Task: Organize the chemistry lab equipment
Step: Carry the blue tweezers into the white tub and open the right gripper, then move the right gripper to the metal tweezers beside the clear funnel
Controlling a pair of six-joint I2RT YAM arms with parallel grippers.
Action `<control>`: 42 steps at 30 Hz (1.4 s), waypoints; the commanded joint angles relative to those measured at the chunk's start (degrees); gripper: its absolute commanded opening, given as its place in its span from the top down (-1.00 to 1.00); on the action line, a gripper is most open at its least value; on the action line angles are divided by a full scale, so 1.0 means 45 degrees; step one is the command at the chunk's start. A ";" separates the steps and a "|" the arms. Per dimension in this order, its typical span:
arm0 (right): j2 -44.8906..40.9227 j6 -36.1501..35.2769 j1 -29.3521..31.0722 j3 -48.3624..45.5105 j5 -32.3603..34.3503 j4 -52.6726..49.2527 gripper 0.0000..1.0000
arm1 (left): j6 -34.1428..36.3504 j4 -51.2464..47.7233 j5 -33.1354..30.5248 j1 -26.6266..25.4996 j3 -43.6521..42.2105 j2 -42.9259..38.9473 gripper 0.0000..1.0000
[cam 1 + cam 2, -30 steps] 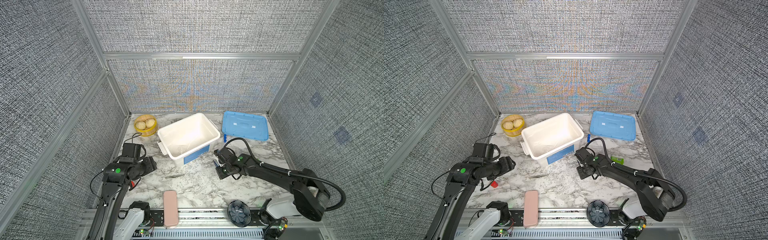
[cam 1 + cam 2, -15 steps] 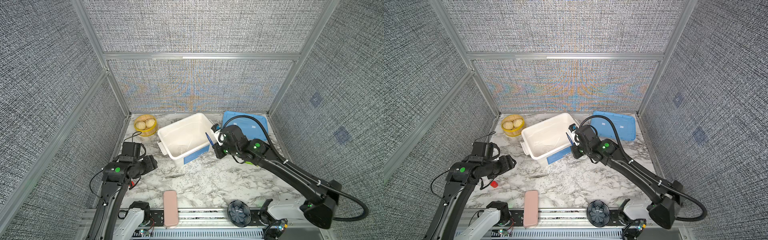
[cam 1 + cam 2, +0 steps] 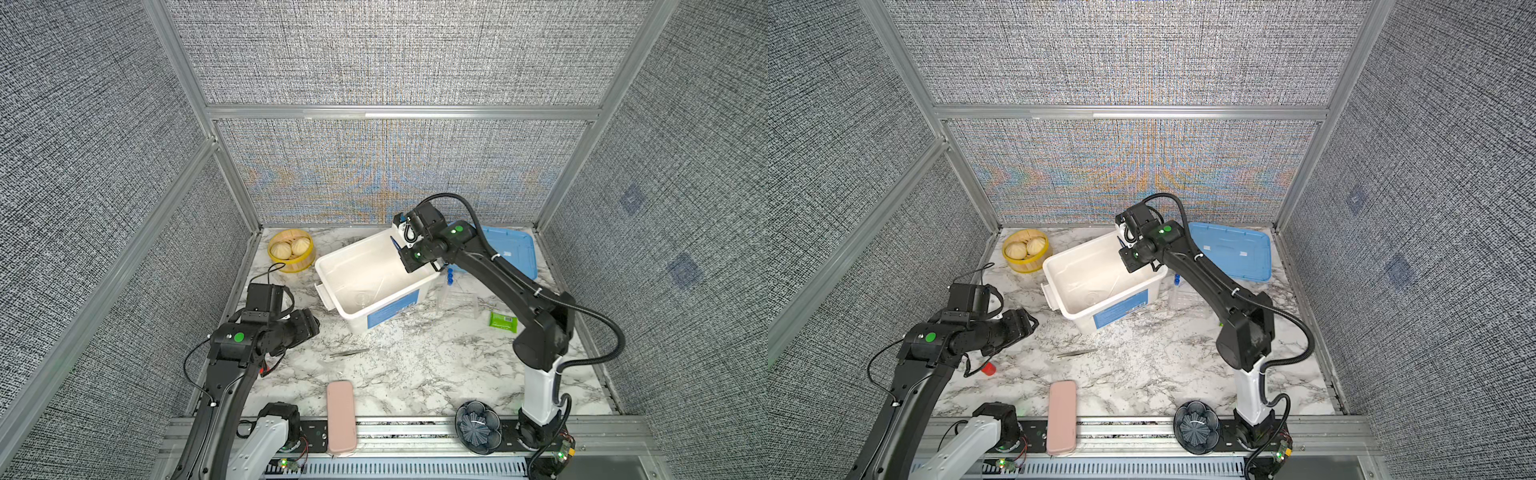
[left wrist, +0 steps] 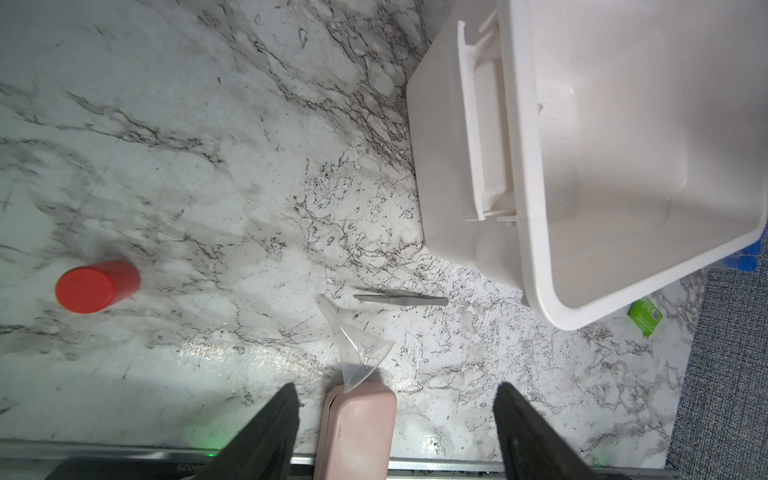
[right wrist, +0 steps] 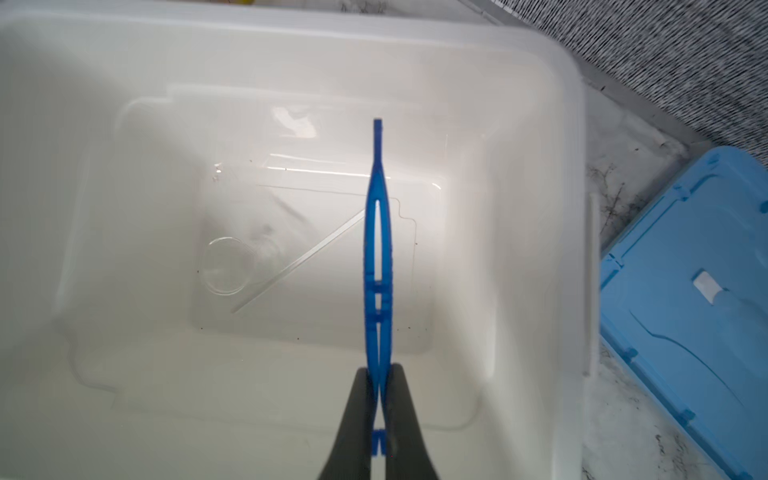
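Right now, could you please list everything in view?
bin: one, white, centre
lid: one, blue, behind bin's right
blue tweezers: one, above bin
dish: one, clear, in bin
rod: one, pale, in bin
metal tweezers: one, grey, before bin
funnel: one, clear, beside metal tweezers
cap: one, red, left
case: one, pink, front edge
basket: one, yellow, back left
tubes: three caps seen, blue, at rack
rack: one, clear, right of bin
packet: one, green, right
disc: one, dark, front rail
left gripper: black, open, empty
right gripper: black, shut on blue tweezers
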 commanded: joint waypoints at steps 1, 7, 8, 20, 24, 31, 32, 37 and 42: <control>0.1197 -0.0280 -0.0029 0.1177 0.0363 -0.1966 1.00 | 0.0322 -0.0091 -0.0253 0.0011 0.0117 0.0079 -0.51; 0.3117 -0.0172 -0.0177 0.2922 0.0976 -0.2696 1.00 | 0.0693 -0.0655 -0.1327 0.0036 0.0614 0.0221 -0.54; 0.3275 -0.0169 -0.0187 0.2998 0.0958 -0.2641 1.00 | 0.0732 -0.0583 -0.1357 0.0049 0.0593 0.0273 -0.55; 0.4782 0.0135 -0.0301 0.3607 0.1288 -0.2450 1.00 | 0.0653 -0.0496 -0.1334 0.0380 0.0681 0.0914 -0.55; 0.4940 0.0111 -0.0301 0.3938 0.1288 -0.2433 0.94 | 0.0651 -0.0461 -0.1230 0.0451 0.0670 0.1067 -0.56; 0.4386 -0.0006 -0.0305 0.3982 0.1491 -0.2439 0.54 | 0.0558 -0.0461 -0.1162 0.0490 0.0499 0.1029 -0.56; 0.4260 -0.0012 -0.0302 0.3977 0.1521 -0.2478 0.46 | 0.0531 -0.0537 -0.1159 0.0491 0.0541 0.1077 -0.56; 0.3342 -0.0013 -0.0271 0.3823 0.1425 -0.2367 0.25 | 0.0545 -0.0480 -0.1218 0.0486 0.0446 0.0978 -0.56; 0.2224 0.0142 -0.0175 0.3469 0.1169 -0.2152 0.18 | 0.0489 -0.0592 -0.1328 0.0493 0.0414 0.0853 -0.56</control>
